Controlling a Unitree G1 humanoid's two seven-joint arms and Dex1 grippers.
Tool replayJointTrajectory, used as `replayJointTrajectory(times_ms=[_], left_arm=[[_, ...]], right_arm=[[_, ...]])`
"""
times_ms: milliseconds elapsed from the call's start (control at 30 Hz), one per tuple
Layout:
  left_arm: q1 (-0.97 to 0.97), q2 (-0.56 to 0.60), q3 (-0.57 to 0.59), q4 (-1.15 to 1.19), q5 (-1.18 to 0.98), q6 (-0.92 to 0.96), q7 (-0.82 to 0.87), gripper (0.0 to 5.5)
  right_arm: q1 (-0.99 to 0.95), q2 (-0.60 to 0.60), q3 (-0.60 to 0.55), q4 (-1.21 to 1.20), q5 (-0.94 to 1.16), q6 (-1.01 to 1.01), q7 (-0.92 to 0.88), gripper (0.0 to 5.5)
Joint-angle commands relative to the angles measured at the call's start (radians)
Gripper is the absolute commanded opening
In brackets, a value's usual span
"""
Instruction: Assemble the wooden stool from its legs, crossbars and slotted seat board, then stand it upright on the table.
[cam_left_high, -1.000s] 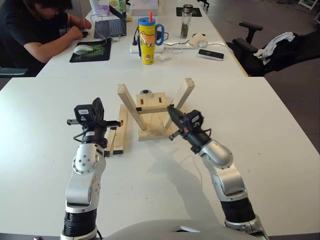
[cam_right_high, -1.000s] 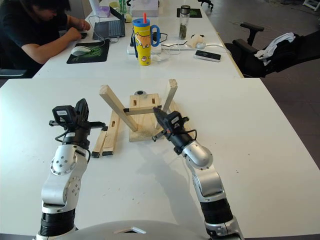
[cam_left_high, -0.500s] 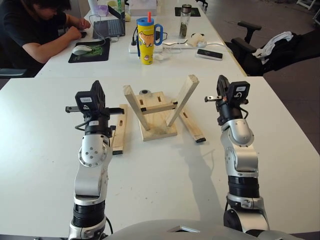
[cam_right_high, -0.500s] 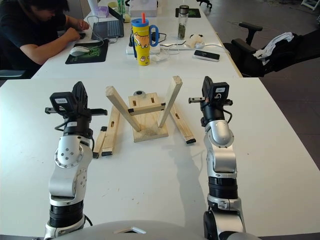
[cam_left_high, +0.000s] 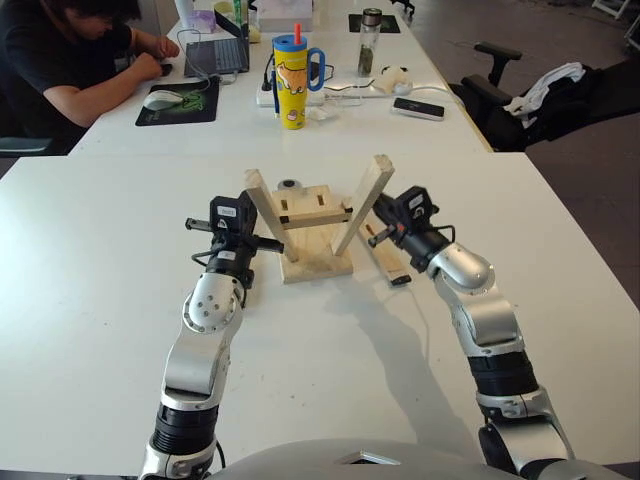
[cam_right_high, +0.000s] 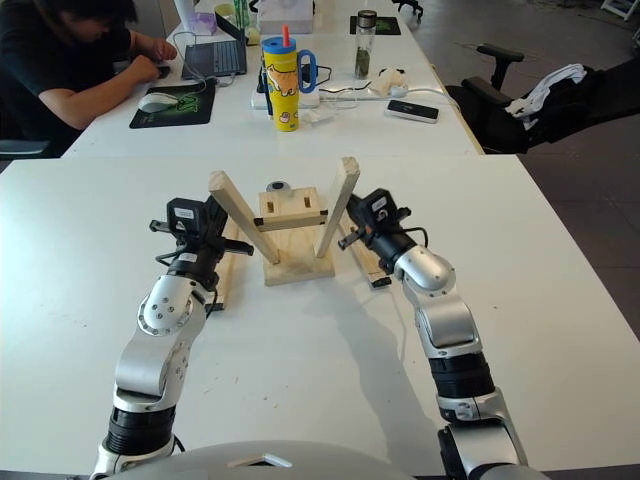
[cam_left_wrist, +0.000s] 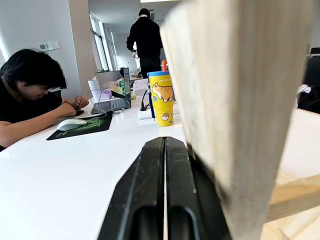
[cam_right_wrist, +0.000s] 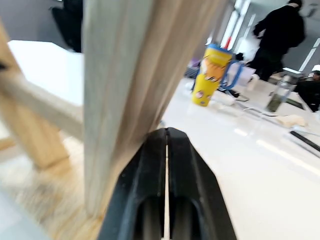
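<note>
So the left gripper (cam_left_wrist: 164, 142) had its two fingers pressed flat together with nothing between them, sitting just outside the left pale wooden leg (cam_left_high: 262, 200), well above its base. The right gripper (cam_right_wrist: 166, 132) was the same deal: fingers closed on nothing, just beside the right pale wooden leg (cam_left_high: 365, 200) (couldn't tell whether either one actually touched the wood). Both legs stuck up from the pale slotted seat board (cam_left_high: 318, 265), which lay flat on the white worktop (cam_left_high: 100, 280). They leaned apart in a V, with a thin wooden crossbar (cam_left_high: 315, 213) joining them. A loose wooden piece (cam_left_high: 395, 268) lay flat just right of the board, under the right gripper. A second loose wooden piece (cam_right_high: 222, 280) lay left of the board, by the left arm.
</note>
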Motion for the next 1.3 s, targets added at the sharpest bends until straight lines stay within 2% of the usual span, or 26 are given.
replayJointTrajectory(times_ms=[33,200,300,367,433,533,600,667,767,900,967,1300], left_arm=[[-0.010,0.049,0.092,0.049,-0.003,0.015,-0.020,0.02],[-0.046,0.169,0.229,0.113,-0.063,0.005,-0.131,0.02],[-0.090,0.319,0.268,0.187,-0.136,0.005,-0.329,0.02],[-0.095,0.434,0.266,0.212,-0.220,0.017,-0.537,0.02],[-0.096,0.517,0.296,0.186,-0.392,0.099,-0.748,0.02],[-0.063,0.670,0.275,0.145,-0.509,0.245,-0.948,0.02],[-0.018,0.779,0.219,0.129,-0.490,0.276,-1.041,0.02],[0.011,0.841,0.154,0.103,-0.470,0.294,-1.093,0.02],[-0.006,0.820,0.029,0.094,-0.392,0.269,-1.060,0.02],[-0.016,0.684,-0.123,0.051,-0.303,0.270,-0.926,0.02],[-0.009,0.654,-0.175,0.032,-0.268,0.287,-0.883,0.02],[0.002,0.675,-0.281,0.029,-0.156,0.318,-0.845,0.02]], right_arm=[[-0.020,-0.025,0.045,0.073,-0.017,-0.013,0.078,0.00],[-0.051,-0.040,0.002,0.193,-0.039,-0.076,0.059,0.00],[-0.080,-0.020,-0.016,0.241,-0.047,-0.115,0.035,0.00],[-0.109,0.000,-0.024,0.265,-0.048,-0.151,0.023,0.00],[-0.142,0.019,-0.024,0.294,-0.058,-0.186,0.009,0.00],[-0.196,0.045,-0.012,0.332,-0.054,-0.231,0.033,0.00],[-0.217,0.046,0.010,0.346,-0.051,-0.251,0.079,0.00],[-0.227,0.045,0.032,0.349,-0.040,-0.259,0.140,0.00],[-0.224,0.047,0.051,0.338,-0.024,-0.256,0.202,0.00],[-0.231,0.072,0.086,0.341,-0.022,-0.260,0.259,0.00],[-0.236,0.092,0.103,0.343,-0.025,-0.262,0.275,0.00],[-0.262,0.218,0.206,0.344,-0.061,-0.249,0.282,0.00]])
